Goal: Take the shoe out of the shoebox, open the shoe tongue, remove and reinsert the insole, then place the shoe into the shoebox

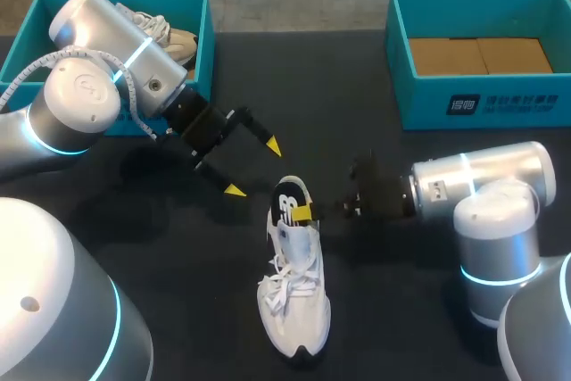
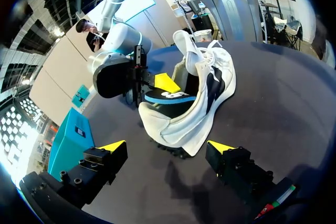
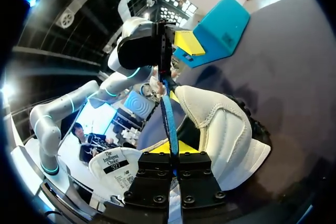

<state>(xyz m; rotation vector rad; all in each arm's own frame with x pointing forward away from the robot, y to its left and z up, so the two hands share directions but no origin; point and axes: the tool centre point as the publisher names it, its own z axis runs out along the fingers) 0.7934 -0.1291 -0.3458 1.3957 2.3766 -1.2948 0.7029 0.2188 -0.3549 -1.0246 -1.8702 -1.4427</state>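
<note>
A white sneaker [image 1: 294, 296] lies on the black table with its toe toward the front edge. Its dark insole [image 1: 287, 206] with a blue rim sticks up out of the heel opening. My right gripper [image 1: 308, 212] is shut on the insole's heel end. In the right wrist view the insole's thin blue edge [image 3: 168, 121] runs up from between the closed tips [image 3: 173, 149], with the sneaker [image 3: 226, 129] beside it. My left gripper [image 1: 254, 168] hangs open just behind the heel. In the left wrist view the sneaker [image 2: 202, 103] and insole [image 2: 167, 98] lie ahead of its spread fingers [image 2: 167, 147].
A teal shoebox [image 1: 27, 37] at the back left holds another pale shoe [image 1: 165, 33]. A second teal box [image 1: 482, 104] with a cardboard insert stands at the back right. My left gripper's yellow fingertip [image 3: 189, 43] shows beyond the insole.
</note>
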